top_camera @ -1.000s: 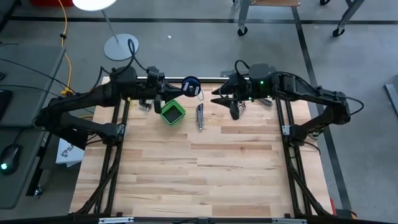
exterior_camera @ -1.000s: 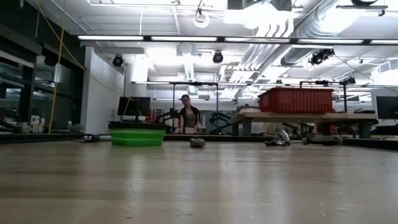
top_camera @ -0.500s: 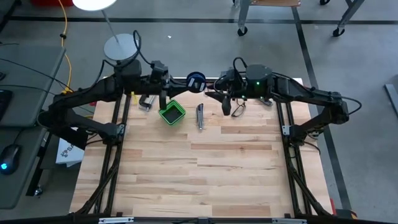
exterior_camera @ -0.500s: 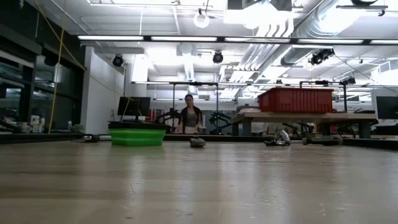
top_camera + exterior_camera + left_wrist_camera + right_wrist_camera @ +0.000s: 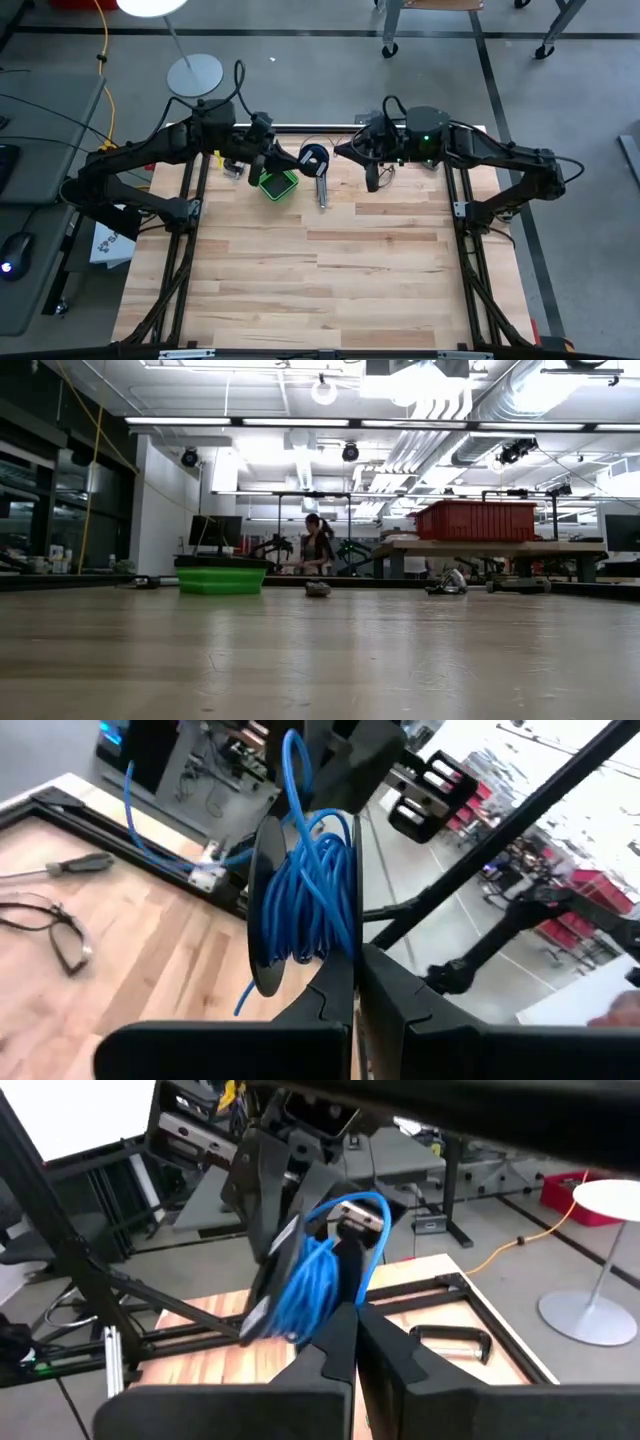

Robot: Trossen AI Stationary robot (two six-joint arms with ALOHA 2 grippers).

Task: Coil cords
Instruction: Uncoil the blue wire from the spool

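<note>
The bare desk (image 5: pixel 320 270) fills the near side. Farther back lie a green box (image 5: pixel 277 183) and a knife (image 5: pixel 321 189). Above them the left gripper (image 5: pixel 352 982), jaws pinching the spool (image 5: pixel 314 160), holds it in the air with blue wire (image 5: pixel 312 900) wound on it. The right gripper (image 5: pixel 354 1342), jaws pressed together, is just beside the spool.

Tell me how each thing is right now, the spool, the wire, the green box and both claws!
Spool: held up off the table, partly wound.
Blue wire: mostly coiled on the spool, one loop sticking out.
Left gripper: shut on the spool.
Right gripper: shut, next to the spool.
Green box: open, on the table.
</note>
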